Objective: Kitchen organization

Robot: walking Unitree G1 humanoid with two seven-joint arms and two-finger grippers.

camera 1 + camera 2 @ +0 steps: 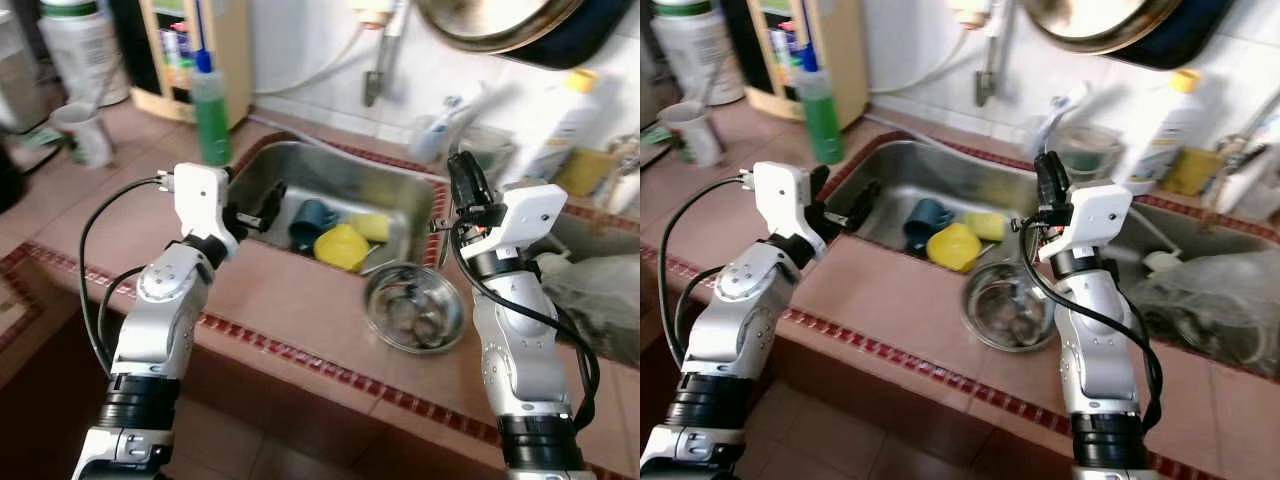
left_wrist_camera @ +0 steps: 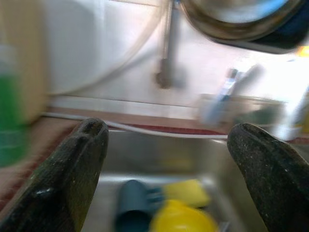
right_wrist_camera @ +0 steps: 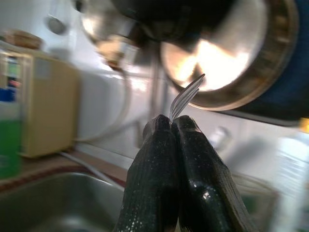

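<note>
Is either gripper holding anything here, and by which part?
The right gripper pinches a fork by its handle, tines sticking out past the fingertips. The left gripper is open and holds nothing.

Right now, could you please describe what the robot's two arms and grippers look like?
Both arms are silver, jointed metal with rounded segments and black collars near the base. Each wrist carries a white boxy housing, and black cables loop loosely alongside. The left gripper and right gripper each have two long black fingers with a finely textured, slightly glossy surface and rounded tips.
</note>
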